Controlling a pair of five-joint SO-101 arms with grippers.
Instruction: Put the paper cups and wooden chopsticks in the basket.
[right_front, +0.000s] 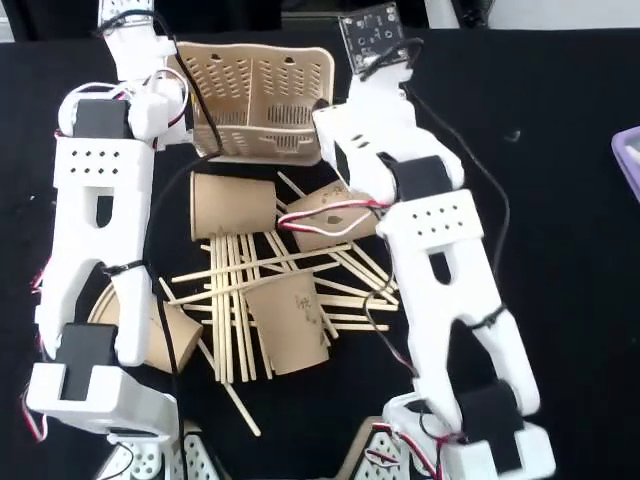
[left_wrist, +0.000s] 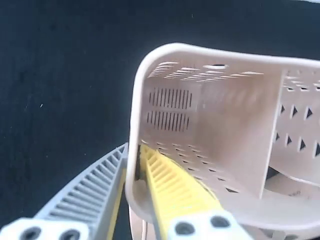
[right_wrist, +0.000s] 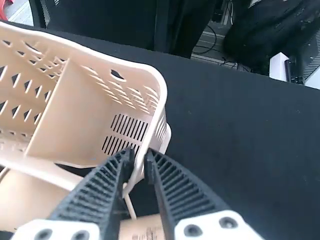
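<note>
Pile: paper cups (right_front: 285, 320) and chopsticks (right_front: 235, 300) on counter (right_front: 560, 250) between the arms, nearer than both grippers.
Left gripper (left_wrist: 135, 165): jaws clamped on basket (right_front: 260, 75) side wall.
Right gripper (right_wrist: 138, 160): jaws pinching opposite rim.
Basket: farthest, tipped, mouth facing pile, long axis gripper to gripper.

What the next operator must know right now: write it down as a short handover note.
Hands: left hand shut on the basket wall, one finger inside and one outside; right hand shut on the rim at the opposite side.
Things: four paper cups lie on the table, with the chopsticks scattered among them, nearer the arm bases than the basket.
Done: nothing is in the basket yet.
Left: all the cups and all the chopsticks.
</note>
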